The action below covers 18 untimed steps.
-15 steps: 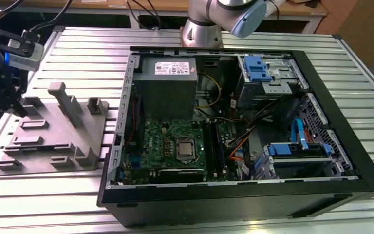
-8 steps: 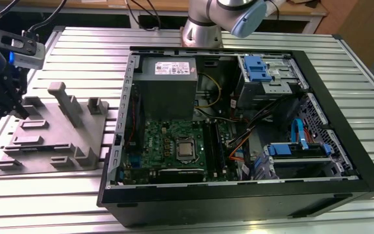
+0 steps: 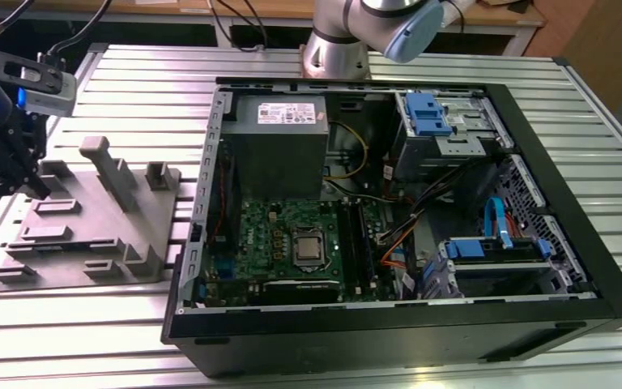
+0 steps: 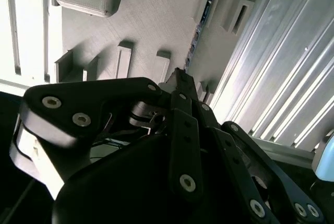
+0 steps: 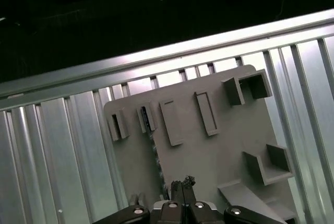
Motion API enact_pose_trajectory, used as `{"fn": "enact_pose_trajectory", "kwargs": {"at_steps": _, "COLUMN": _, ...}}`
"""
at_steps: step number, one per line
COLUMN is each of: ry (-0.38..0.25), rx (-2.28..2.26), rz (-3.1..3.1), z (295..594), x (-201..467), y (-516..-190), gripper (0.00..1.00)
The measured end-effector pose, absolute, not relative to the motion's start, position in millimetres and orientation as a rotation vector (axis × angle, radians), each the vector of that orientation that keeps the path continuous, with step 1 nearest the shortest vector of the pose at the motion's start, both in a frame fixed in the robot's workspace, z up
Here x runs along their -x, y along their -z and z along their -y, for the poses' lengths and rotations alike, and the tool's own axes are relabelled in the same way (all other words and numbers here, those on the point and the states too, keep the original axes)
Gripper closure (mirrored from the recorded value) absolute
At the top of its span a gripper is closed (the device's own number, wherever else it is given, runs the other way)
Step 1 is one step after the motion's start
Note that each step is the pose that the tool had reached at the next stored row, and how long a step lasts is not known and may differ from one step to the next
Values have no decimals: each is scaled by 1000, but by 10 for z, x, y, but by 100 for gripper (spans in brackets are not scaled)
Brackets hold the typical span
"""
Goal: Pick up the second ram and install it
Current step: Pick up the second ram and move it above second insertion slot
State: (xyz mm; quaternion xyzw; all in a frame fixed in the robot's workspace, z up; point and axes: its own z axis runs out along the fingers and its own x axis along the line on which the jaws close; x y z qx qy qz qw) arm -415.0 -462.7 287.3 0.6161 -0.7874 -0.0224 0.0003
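Note:
The second ram (image 5: 155,153) is a thin dark stick standing on its edge in a slot of the grey fixture tray (image 5: 219,145). In the second wrist view the second ram (image 4: 197,36) runs from a slot block toward my fingertips. My gripper (image 5: 182,183) hangs over the tray with its fingers pressed together, just beside the near end of the stick, and nothing shows between them. In the exterior view my gripper (image 3: 32,186) is at the far left, above the left edge of the tray (image 3: 95,243).
An open black computer case (image 3: 398,324) lies at the exterior view's right, holding the green motherboard (image 3: 273,235), a grey power supply (image 3: 279,134) and blue drive brackets (image 3: 424,113). Upright pegs (image 3: 106,170) rise from the tray. The ribbed metal table (image 3: 74,340) runs under everything.

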Motion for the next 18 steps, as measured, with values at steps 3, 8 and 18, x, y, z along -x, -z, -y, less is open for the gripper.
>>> {"fn": "enact_pose_trajectory", "kwargs": {"at_steps": 3, "ry": 58, "rx": -1948, "rz": 2478, "z": 4627, "x": 4150, "y": -2856, "gripper": 90}}
{"fn": "enact_pose_trajectory", "kwargs": {"at_steps": 8, "ry": 49, "rx": -1975, "rz": 2466, "z": 4626, "x": 4152, "y": -2807, "gripper": 90}}
{"fn": "enact_pose_trajectory", "kwargs": {"at_steps": 18, "ry": 44, "rx": -2003, "rz": 2449, "z": 4626, "x": 4193, "y": -2690, "gripper": 90}}
